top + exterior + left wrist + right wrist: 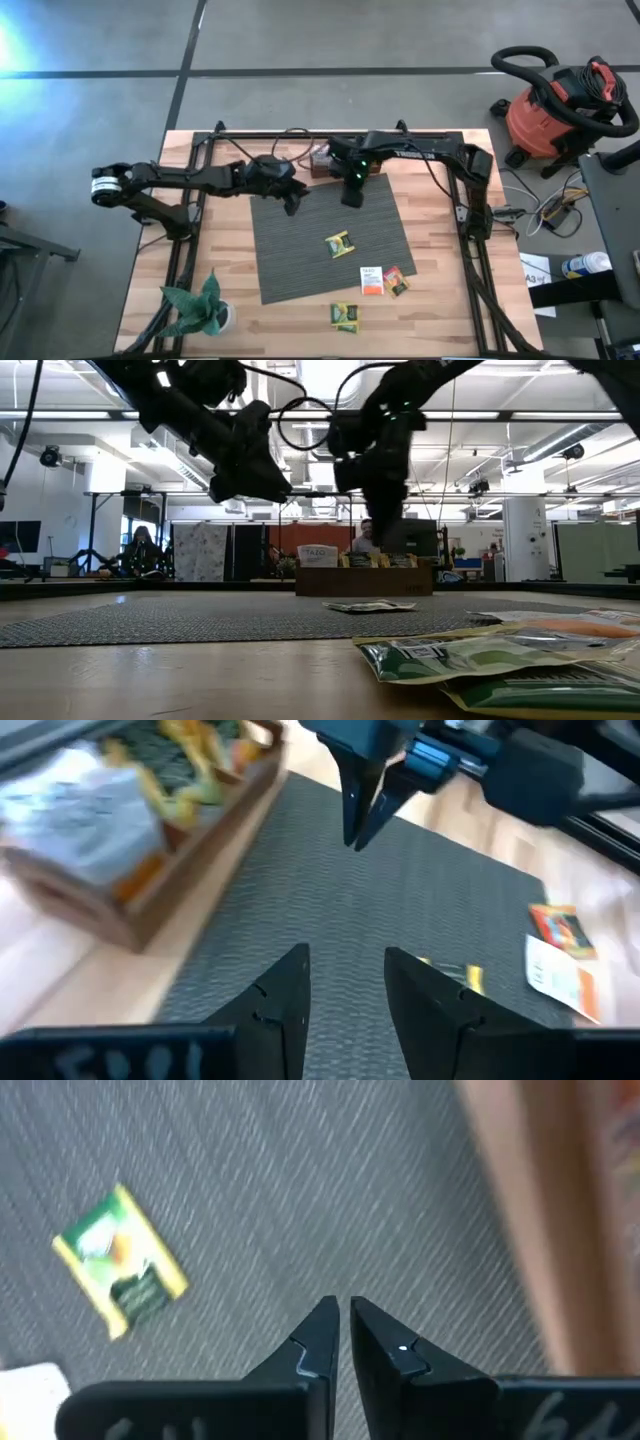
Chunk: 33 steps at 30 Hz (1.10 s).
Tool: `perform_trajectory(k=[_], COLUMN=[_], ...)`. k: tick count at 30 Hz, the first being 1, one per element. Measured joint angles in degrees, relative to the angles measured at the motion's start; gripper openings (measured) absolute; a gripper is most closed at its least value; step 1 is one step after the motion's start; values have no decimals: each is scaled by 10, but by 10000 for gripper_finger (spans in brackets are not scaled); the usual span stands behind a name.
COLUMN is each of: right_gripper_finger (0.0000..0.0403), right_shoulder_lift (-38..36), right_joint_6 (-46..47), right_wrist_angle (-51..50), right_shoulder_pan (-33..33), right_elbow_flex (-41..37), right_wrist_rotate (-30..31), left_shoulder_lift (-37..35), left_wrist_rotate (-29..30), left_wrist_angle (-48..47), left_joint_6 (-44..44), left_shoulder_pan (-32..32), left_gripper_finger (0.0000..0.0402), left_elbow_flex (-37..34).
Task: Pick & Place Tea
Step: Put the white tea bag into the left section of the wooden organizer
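Arms over mat (pixel 330 240) | left end effector (pixel 292 203) open, seemingly empty | right end effector (pixel 352 196) closed, empty

My overhead camera looks straight down on the whole table (pixel 440 300); my low one looks level across it. Both wrist cameras hang close above the grey mat (pixel 300 250), shared by every view.
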State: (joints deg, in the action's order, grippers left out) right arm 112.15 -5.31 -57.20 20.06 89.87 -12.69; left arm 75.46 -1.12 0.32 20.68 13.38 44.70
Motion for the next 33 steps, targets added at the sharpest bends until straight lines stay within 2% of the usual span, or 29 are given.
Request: perform_trajectory(k=[4,11,14,19,22,27,30,33], right_gripper_finger=[29,29,29,29,29,29,29,29], right_shoulder_lift=[-82,-265,-334,-419,-446,-457,-446,-430], right_joint_6=[61,253,331,446,528,641,698,734], right_wrist_angle=[49,190,217,225,234,259,268,268], right_shoulder_pan=[-25,-83,-127,-232,-303,-418,-465,-490], right_elbow_flex=[-110,-306,-369,-447,-475,-495,-496,-496], right_wrist_rotate=[2,7,15,79,117,215,254,262], left_shoulder_lift=[20,54,65,87,106,153,189,226], left_wrist_rotate=[-3,-3,-4,10,29,53,53,46], left_wrist_angle=[24,50,51,55,51,53,50,50], left_joint_6=[4,47,69,124,144,146,158,164], left_shoulder_pan=[-32,-90,-120,-175,-208,-247,-258,-267], left_gripper_finger=[124,124,124,124,124,124,124,124], left_elbow_flex=[0,2,5,33,62,124,163,204])
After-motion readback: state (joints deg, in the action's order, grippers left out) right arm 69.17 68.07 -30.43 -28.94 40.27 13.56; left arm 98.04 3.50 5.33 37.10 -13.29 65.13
